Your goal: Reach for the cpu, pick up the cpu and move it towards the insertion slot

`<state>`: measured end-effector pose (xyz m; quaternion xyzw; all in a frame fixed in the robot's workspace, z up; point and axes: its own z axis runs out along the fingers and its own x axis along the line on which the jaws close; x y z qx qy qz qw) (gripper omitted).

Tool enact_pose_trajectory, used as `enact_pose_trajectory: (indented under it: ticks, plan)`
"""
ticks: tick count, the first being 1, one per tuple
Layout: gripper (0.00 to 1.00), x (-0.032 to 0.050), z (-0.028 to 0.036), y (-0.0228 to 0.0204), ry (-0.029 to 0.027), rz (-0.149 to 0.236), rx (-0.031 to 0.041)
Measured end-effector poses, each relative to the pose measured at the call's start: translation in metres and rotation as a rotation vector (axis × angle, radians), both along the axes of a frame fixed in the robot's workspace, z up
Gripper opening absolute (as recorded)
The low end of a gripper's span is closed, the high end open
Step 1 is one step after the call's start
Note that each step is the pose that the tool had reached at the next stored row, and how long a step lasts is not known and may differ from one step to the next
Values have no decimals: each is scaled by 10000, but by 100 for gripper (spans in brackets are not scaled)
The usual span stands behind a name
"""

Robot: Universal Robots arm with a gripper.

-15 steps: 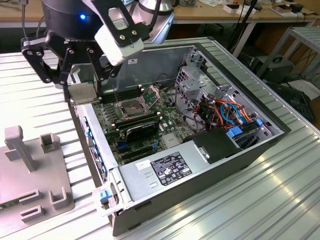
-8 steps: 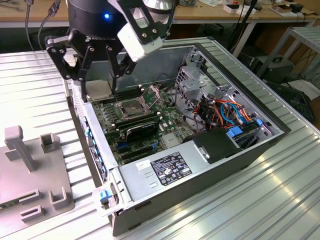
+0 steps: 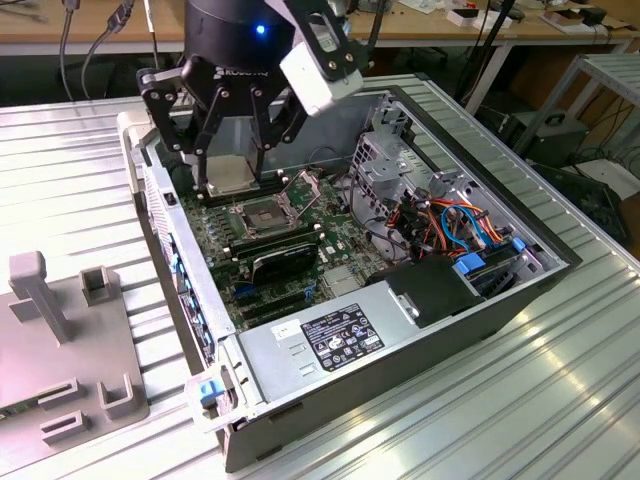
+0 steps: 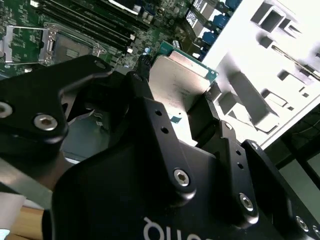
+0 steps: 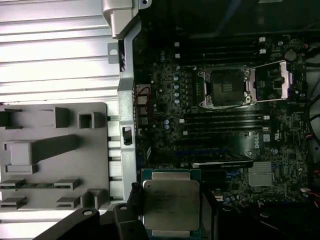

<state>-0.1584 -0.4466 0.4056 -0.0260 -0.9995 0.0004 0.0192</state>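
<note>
My gripper [image 3: 232, 182] hangs over the back of the motherboard, shut on the cpu [image 3: 233, 176], a pale silver square chip held flat between the two black fingers. Both wrist views show the cpu [image 5: 171, 205] [image 4: 177, 85] clamped at its side edges. The insertion slot [image 3: 262, 216] lies just below and toward the exterior view's right of the held chip. Its dark centre [image 5: 225, 86] is uncovered, and its hinged metal plate [image 5: 272, 82] is swung open beside it. The socket [image 4: 75, 47] is also seen beyond the fingers in the second wrist view.
The open computer case [image 3: 480, 300] rests on a ribbed metal table. A grey fixture plate [image 3: 60, 350] with upright blocks lies at the exterior view's left. Inside the case are a labelled power supply [image 3: 340, 335], coloured cables [image 3: 455, 225], a drive cage [image 3: 395, 165] and memory slots [image 5: 225, 120].
</note>
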Motion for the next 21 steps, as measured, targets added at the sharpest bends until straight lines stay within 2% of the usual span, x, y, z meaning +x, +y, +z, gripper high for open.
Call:
enact_pose_trajectory:
  ticks: [5, 8, 9, 11, 13, 17, 21]
  plan:
    - [55, 150, -1, 5, 0, -2, -51]
    - [55, 314, -6, 21, -1, -2, -53]
    - [55, 390, -8, 33, 0, 0, -54]
    - [55, 481, -13, 50, 0, -1, -53]
    - [55, 600, -20, 79, -1, 1, -54]
    - [55, 759, -33, 138, -1, 0, -59]
    - [55, 908, -62, 237, -1, -3, -67]
